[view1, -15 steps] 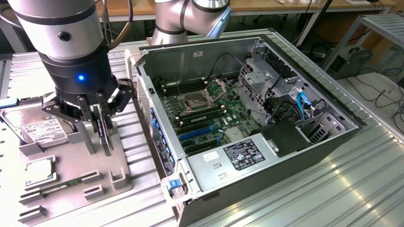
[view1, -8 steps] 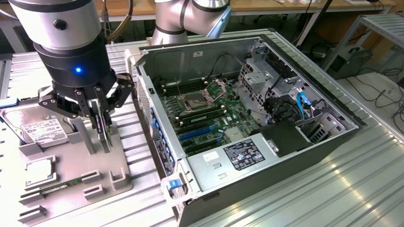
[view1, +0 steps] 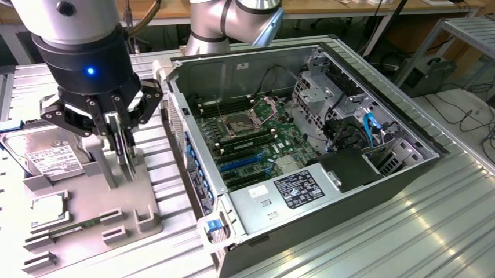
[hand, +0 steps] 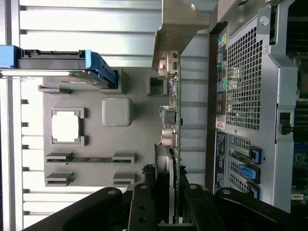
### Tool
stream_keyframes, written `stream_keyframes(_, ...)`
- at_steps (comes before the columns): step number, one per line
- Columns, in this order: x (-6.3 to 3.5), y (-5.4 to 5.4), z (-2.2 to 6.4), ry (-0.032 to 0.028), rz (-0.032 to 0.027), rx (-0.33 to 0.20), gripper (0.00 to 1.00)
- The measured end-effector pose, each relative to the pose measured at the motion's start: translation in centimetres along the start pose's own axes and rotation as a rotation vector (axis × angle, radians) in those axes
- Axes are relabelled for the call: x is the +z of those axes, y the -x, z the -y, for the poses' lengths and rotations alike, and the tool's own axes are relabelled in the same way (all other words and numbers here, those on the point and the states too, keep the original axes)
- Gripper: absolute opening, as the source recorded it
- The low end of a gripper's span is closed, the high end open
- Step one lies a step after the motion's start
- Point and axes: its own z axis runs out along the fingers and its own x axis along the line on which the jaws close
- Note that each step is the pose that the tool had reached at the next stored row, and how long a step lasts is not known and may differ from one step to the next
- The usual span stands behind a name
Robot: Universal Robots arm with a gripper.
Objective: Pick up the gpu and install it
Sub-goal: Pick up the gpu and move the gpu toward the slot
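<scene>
My gripper (view1: 120,136) had its fingers pinched narrowly on the gpu (view1: 126,162), holding it upright and edge-on over the grey parts tray (view1: 147,214) at the frame's left. The grasp looked done. I judged the open computer case (view1: 309,243), centre-right, still lacked its card.

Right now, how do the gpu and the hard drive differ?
The gpu stands on edge, clamped in the tool; the hard drive also stands on edge, untouched. The gpu is a thin dark card; the hard drive is silver with a white label. Both are at the grey holder.
</scene>
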Motion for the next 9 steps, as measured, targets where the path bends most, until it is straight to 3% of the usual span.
stream_keyframes(9,-1.63,0.0,-0.04,0.0001,0.0000,0.000,0.28)
